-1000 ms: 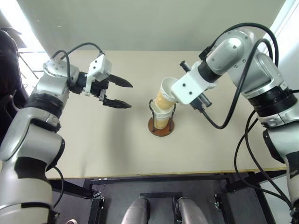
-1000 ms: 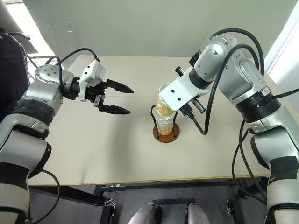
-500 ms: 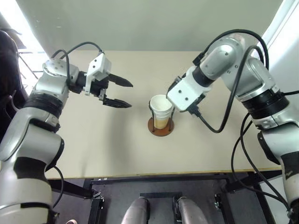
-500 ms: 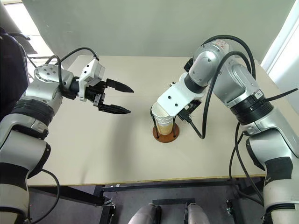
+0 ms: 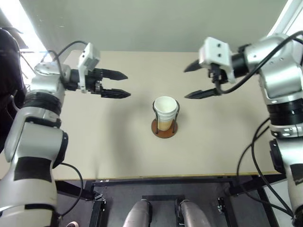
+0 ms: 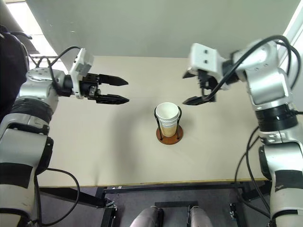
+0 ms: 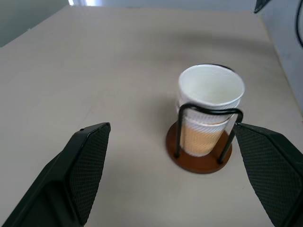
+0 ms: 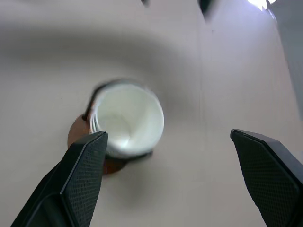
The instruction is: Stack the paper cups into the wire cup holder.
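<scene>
Tan tapered paper cups [image 5: 164, 112] sit nested in the dark wire cup holder [image 5: 164, 127] with its reddish-brown base, mid-tabletop [image 5: 118, 151]. Light and crushable, they are best pinched gently at the rim. Left pincer [image 5: 120, 84] at ten o'clock and right pincer [image 5: 194, 81] at two hang wide open, empty.

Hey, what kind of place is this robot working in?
Probably a lab or test bench, not a home: a bare beige tabletop on a black metal frame, a plain grey wall behind, and just one prop, tan paper cups stacked in a dark wire cup holder.

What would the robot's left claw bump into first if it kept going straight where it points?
Probably nothing soon: the open left gripper points across the beige table, seemingly passing behind the stacked tan paper cups. Depth is unclear.
</scene>
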